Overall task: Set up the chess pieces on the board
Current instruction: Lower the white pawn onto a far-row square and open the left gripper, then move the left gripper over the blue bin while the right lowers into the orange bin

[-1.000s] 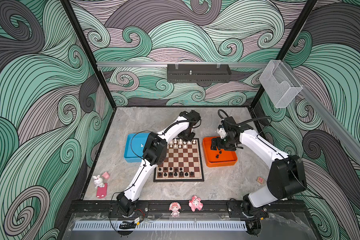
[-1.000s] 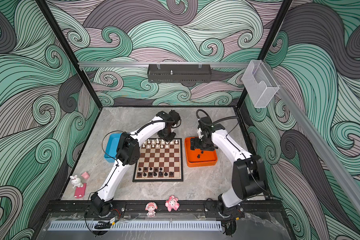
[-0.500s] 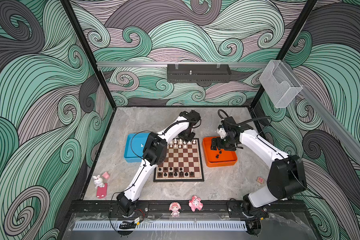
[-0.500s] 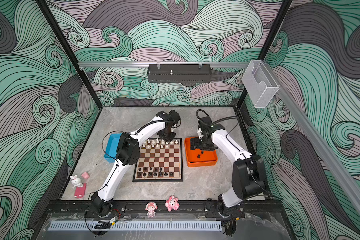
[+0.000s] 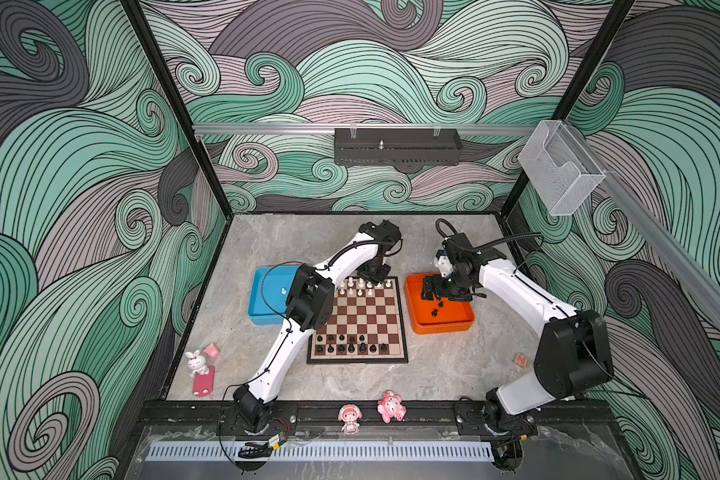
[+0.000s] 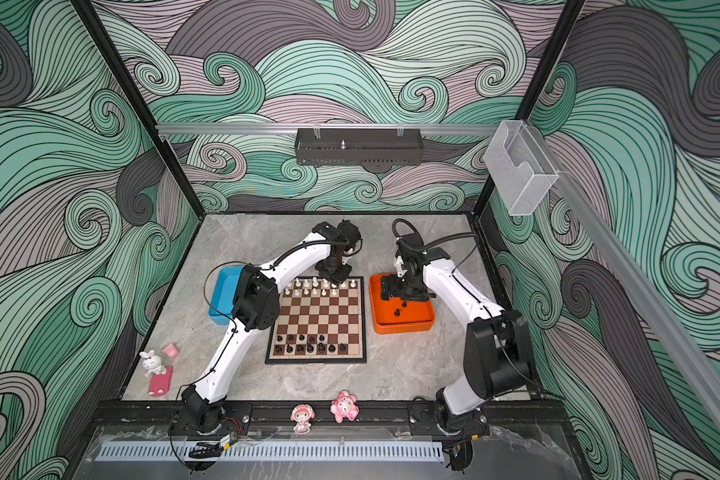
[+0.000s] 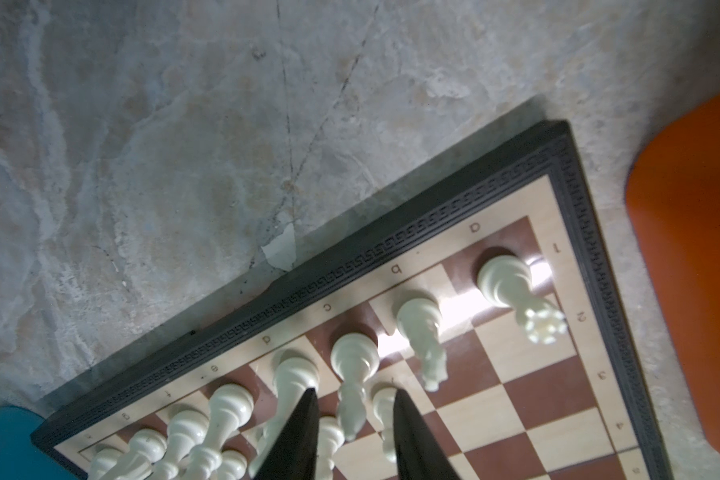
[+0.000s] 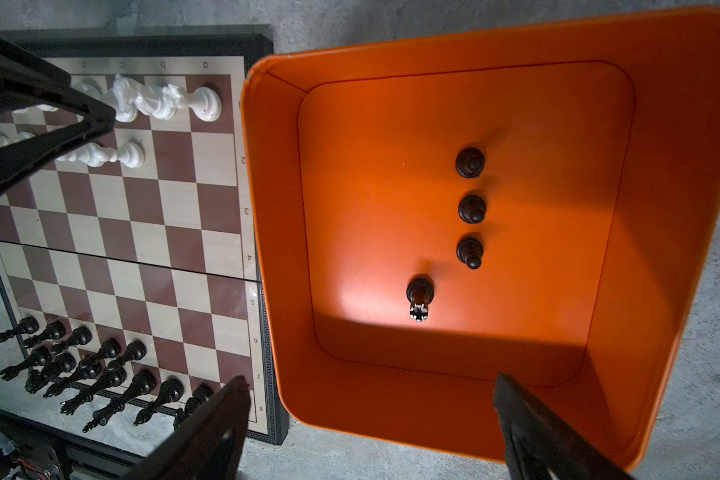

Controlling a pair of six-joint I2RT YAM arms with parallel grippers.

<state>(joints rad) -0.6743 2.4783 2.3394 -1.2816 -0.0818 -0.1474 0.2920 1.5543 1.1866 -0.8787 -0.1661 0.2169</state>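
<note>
No arm shift since second ago. Board (image 5: 362,316) mid-table: white pieces (image 5: 361,284) far rows, black pieces (image 5: 351,348) near. Orange tray (image 8: 661,187) beside; four black spares (image 8: 470,208), countable only in right wrist view. Right gripper (image 8: 371,415) above, wide open, empty. Left gripper (image 7: 353,392) part-open, loose astride white piece (image 7: 352,361).

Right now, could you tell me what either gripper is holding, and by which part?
Nothing, it seems: left gripper flanks a white piece without touching; right gripper is open.
</note>
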